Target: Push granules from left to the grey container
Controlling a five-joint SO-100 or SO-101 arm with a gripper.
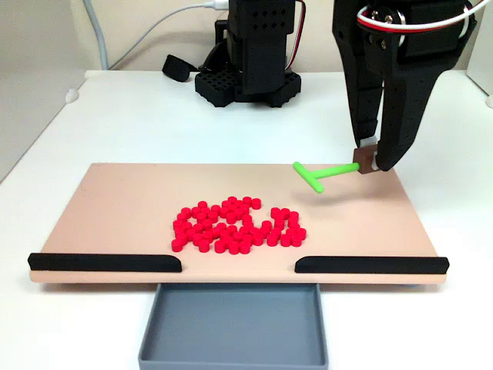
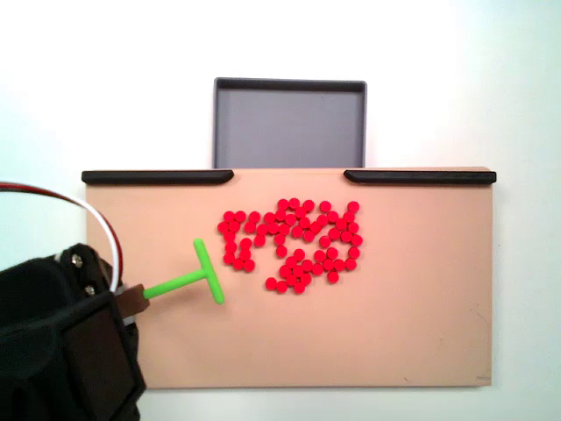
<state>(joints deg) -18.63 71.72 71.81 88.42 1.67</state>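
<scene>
Granules (image 1: 239,225) are the job here, and none are lying in the tray (image 1: 233,324) yet, so I judge the pushing not begun. Nearest, at the bottom centre of the front fixed view, the tray is sitting empty, tucked just under the board's (image 1: 115,208) front edge. Two black strips (image 1: 104,263) are lining that edge, leaving a gap between them above the tray. Behind the gap, the granules are spreading in a loose cluster at mid-frame, all on the board. Farther back, at upper right, the green stick (image 1: 323,173) is hanging apart from them, its crossbar facing the cluster. The gripper (image 1: 368,163) is clenching the stick's brown end. Every granule is waiting to be swept forward.
</scene>
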